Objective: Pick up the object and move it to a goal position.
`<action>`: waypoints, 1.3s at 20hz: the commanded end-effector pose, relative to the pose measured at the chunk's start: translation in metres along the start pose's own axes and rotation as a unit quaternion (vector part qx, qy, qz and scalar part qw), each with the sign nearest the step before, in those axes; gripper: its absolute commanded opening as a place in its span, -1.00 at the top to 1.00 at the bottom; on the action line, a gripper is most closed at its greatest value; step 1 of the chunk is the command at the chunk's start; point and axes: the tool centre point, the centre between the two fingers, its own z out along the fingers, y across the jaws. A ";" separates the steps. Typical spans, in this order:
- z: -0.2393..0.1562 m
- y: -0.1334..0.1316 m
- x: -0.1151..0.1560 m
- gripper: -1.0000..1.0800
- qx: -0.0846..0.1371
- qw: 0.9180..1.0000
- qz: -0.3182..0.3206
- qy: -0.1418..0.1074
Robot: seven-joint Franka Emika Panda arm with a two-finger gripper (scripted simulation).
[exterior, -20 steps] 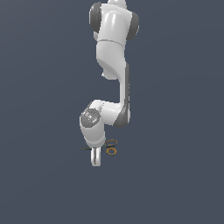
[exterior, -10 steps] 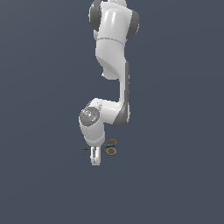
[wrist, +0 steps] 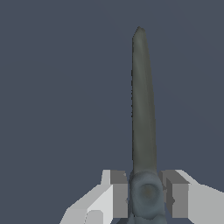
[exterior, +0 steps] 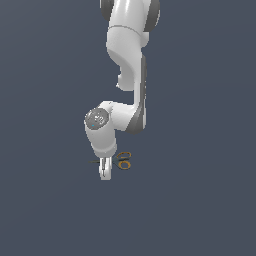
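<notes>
The scissors [exterior: 124, 161] have orange-yellow ring handles and thin dark blades. They lie level at the bottom of the white arm in the exterior view, with the handles toward that view's right and the blade tip sticking out to its left. My gripper [exterior: 105, 174] points down and is shut on the scissors near their pivot. In the wrist view the long dark blade [wrist: 142, 100] runs straight away from my gripper [wrist: 146, 194]. A grey finger pad [wrist: 118, 194] presses on each side of the pivot. The handles are hidden in the wrist view.
The white arm [exterior: 131, 75] reaches down from the top of the exterior view. Around it is only a plain dark blue-grey background, with no other objects, edges or goal marker showing.
My gripper and the scissors have moved together a little upward in the exterior view. The grip on the scissors looks unchanged.
</notes>
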 end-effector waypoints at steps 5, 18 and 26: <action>-0.048 0.027 0.013 1.00 0.001 1.000 0.000 -0.001; -0.159 0.090 0.044 1.00 0.001 1.000 0.001 -0.003; -0.234 0.131 0.066 1.00 0.001 1.000 0.001 -0.002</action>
